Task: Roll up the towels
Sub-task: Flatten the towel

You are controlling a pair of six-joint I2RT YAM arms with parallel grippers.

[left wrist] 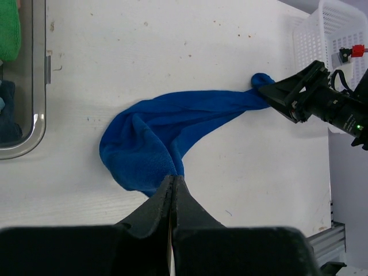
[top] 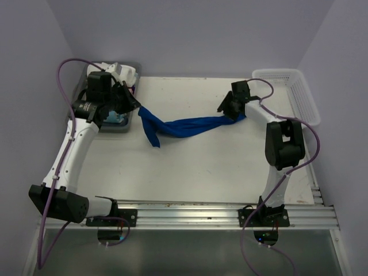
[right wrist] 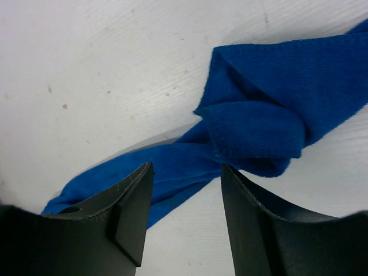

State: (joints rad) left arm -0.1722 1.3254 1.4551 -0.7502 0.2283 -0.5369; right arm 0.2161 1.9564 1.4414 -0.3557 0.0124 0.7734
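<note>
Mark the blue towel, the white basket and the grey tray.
blue towel (top: 190,125), top view, stretched middle
white basket (top: 276,72), top view, far rim
grey tray (top: 115,129), top view, near rim

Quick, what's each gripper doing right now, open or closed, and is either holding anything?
Left gripper: fingers closed on an edge of the blue towel.
Right gripper: fingers open, holding nothing; the towel's bunched end lies just ahead of them.

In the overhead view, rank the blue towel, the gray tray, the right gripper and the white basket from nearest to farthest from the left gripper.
1. blue towel, pinched in the left gripper
2. gray tray, beside it, far left
3. right gripper, at the towel's other end
4. white basket, far right corner
</note>
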